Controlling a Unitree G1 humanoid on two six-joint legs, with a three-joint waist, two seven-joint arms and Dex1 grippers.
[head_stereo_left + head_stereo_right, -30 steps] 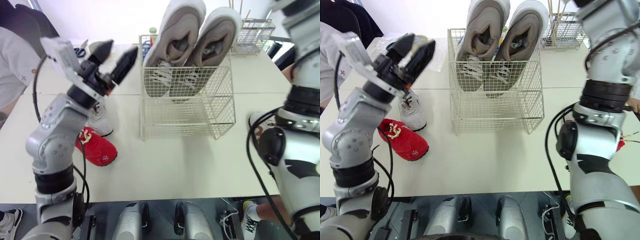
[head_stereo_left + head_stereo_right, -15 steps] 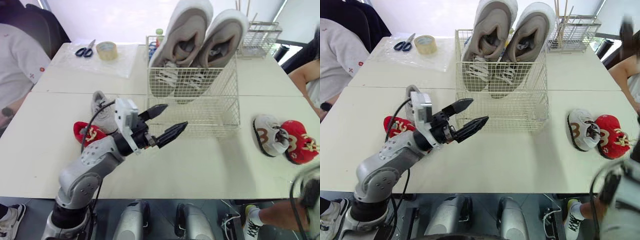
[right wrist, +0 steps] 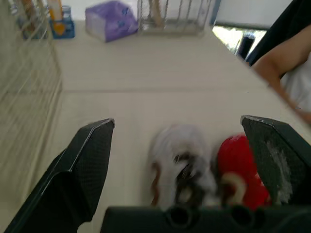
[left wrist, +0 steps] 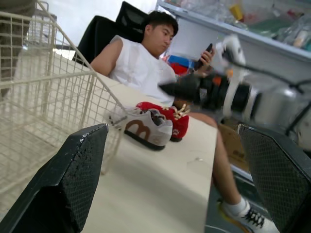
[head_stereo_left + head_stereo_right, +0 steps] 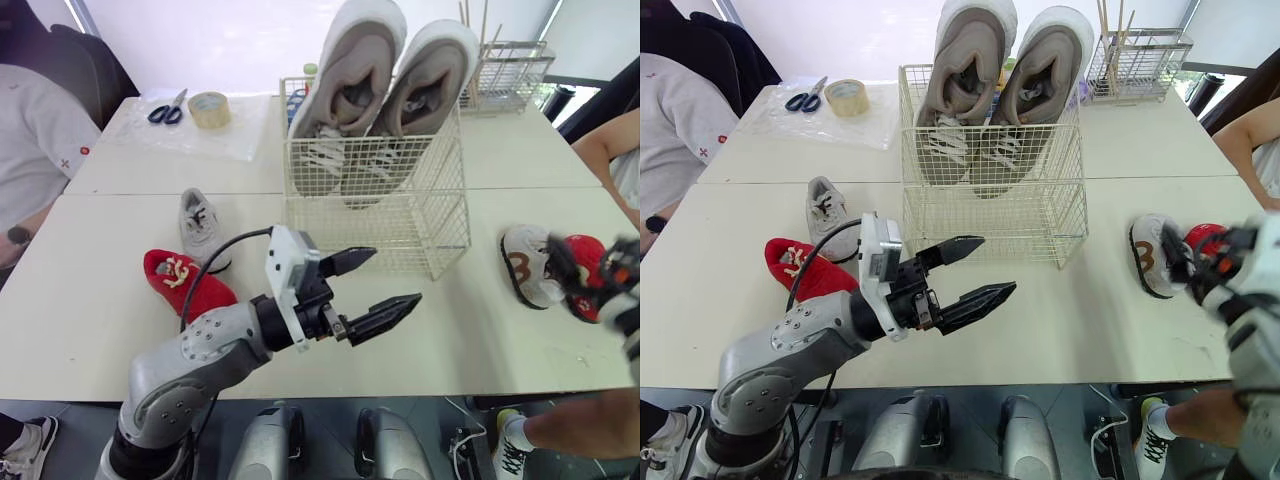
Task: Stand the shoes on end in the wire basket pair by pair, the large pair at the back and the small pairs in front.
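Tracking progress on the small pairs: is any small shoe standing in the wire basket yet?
No, the wire basket holds just the large pair at its back; the small shoes lie on the table.

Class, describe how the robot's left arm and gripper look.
The left arm is silver-grey with rounded joint housings. A black cable loops along it to a white boxy wrist mount. The left gripper has two black, tapering fingers with finely textured pads.
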